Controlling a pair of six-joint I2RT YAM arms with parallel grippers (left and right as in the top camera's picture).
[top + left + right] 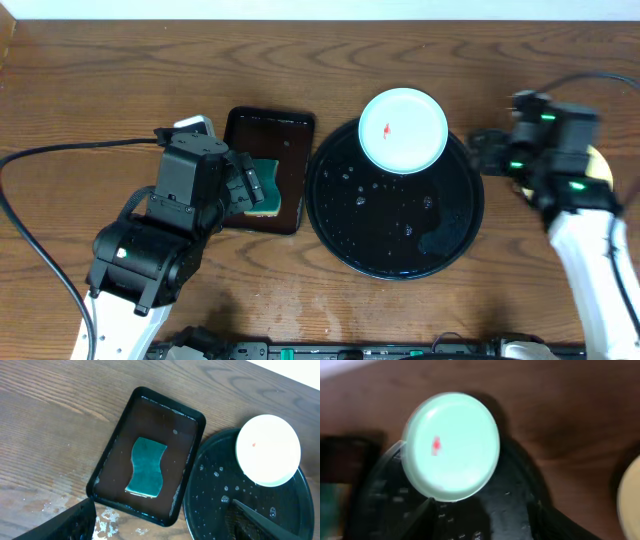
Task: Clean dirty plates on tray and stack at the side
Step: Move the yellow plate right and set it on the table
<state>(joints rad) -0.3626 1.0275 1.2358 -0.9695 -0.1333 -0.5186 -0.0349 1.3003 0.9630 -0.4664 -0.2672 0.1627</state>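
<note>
Hovering over the sponge [146, 466], my left gripper [254, 186] has jaws spread wide; next I must grab it. The right gripper [484, 150] jaws are part open.

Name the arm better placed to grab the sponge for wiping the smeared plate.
Left. The left pincer hangs open right over the sponge in the small rectangular tray. The right pincer sits past the round black tray, on its right side, near the yellow plate.
</note>
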